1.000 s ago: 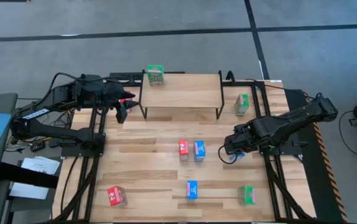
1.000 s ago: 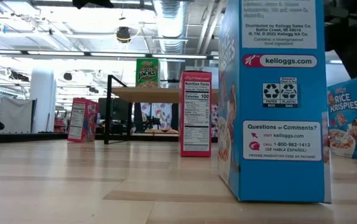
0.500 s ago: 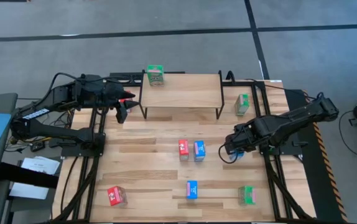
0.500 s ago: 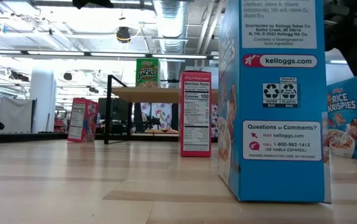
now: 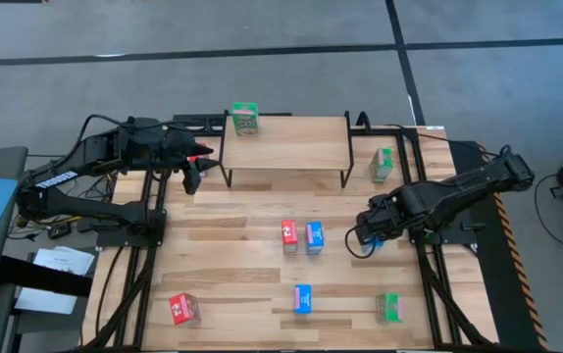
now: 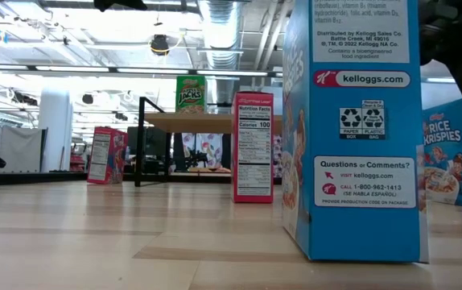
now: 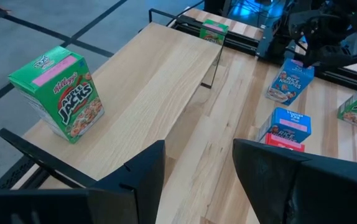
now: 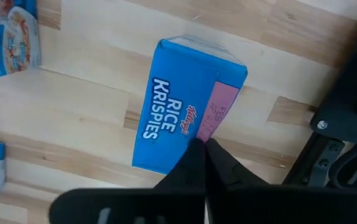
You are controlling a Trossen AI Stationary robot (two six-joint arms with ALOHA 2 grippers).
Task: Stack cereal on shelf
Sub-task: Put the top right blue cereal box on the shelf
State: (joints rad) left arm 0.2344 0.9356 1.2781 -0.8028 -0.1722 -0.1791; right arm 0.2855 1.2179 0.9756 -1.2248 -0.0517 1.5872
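Light wooden shelf (image 5: pixel 286 142) carries one green cereal box (image 5: pixel 245 118) at its corner. The right gripper (image 8: pixel 204 148), fingers pressed together, hangs over a blue box (image 8: pixel 181 124); the left gripper (image 7: pixel 197 165) waits part open beside the shelf.

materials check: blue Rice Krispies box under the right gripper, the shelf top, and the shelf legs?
Blue Rice Krispies box: looks like thin printed cardboard, slightly glossy; creased edges and a folded pink-labelled top flap show.
Shelf top: light wood or wood laminate, matte; visible grain, can't tell solid from veneer.
Shelf legs: thin black rods, probably painted metal.
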